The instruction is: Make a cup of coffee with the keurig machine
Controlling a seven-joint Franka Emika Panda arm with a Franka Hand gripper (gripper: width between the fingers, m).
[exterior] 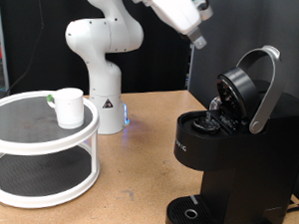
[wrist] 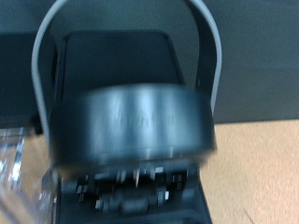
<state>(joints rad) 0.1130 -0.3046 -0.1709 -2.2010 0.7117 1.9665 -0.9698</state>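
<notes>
The keurig machine stands at the surface's right edge, lid raised for loading. The tool hovers above; jaw state cannot be determined. The cup waits on the round shelf at the left edge.

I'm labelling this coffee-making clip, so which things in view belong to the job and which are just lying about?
Part of the job:
- keurig machine, lid raised
- cup, on the white stand's top tier
- gripper, above the machine, holding nothing visible

Just there:
- white two-tier round stand
- wooden table
</notes>
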